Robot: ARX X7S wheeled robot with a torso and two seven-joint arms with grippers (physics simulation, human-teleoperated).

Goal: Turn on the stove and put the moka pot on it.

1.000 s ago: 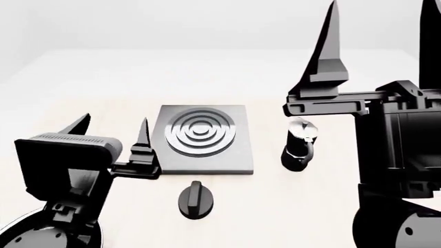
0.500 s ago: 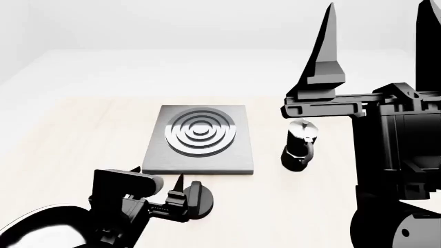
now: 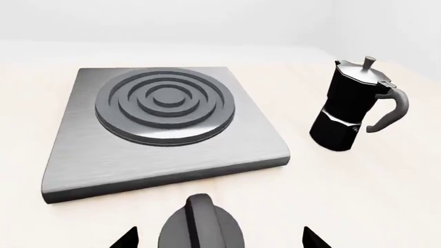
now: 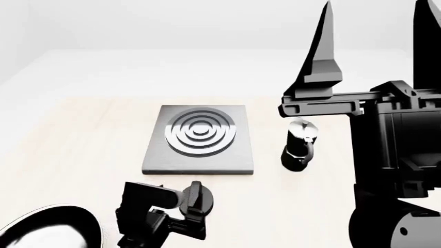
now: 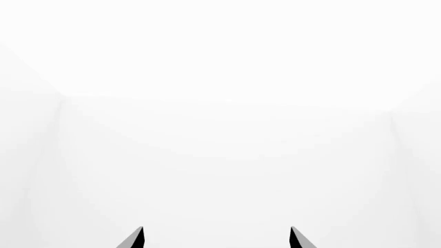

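Nearest the head camera, the left gripper [image 4: 195,216] sits low over the pale table [image 4: 69,134], its jaws spread wide to either side of the round black knob [image 4: 196,198]; in the left wrist view the two fingertips [image 3: 127,238] show well apart, flanking the knob without visibly touching it, and they grip nothing. At the bottom left corner lies the rim of a black frying pan [image 4: 48,227]. Just beyond the knob lies the stove [image 4: 200,142], a flat square grey hotplate with raised concentric rings, its top bare. The moka pot [image 4: 299,144] stands upright on the table beside the stove's right edge, apart from it, handle turned away from the hotplate. The right gripper [image 4: 372,57] is raised high above the pot, fingers pointing forward, spread wide and empty.
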